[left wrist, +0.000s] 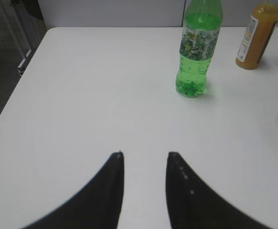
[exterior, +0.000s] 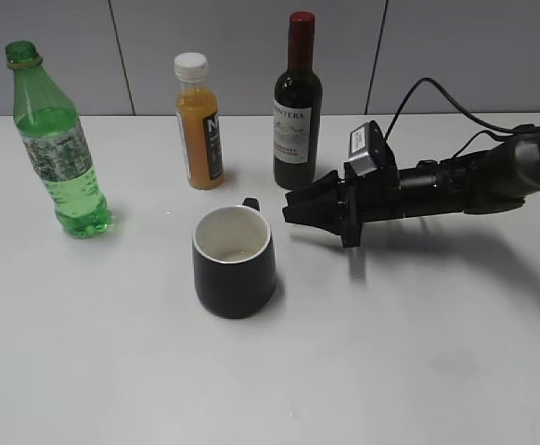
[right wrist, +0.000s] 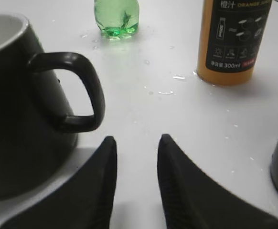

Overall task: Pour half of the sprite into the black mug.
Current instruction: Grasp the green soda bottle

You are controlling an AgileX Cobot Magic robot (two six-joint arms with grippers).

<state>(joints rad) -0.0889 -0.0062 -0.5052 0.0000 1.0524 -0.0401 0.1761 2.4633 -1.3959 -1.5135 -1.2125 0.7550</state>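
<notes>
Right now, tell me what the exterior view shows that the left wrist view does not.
Only the exterior view shows the wine bottle, the whole black mug with its white inside, and the right tool lying low beside it. Only the left wrist view shows the left tool, its jaws parted over bare table with nothing between them, and the table's left edge. Both show the sprite and the orange juice bottle standing upright.
</notes>
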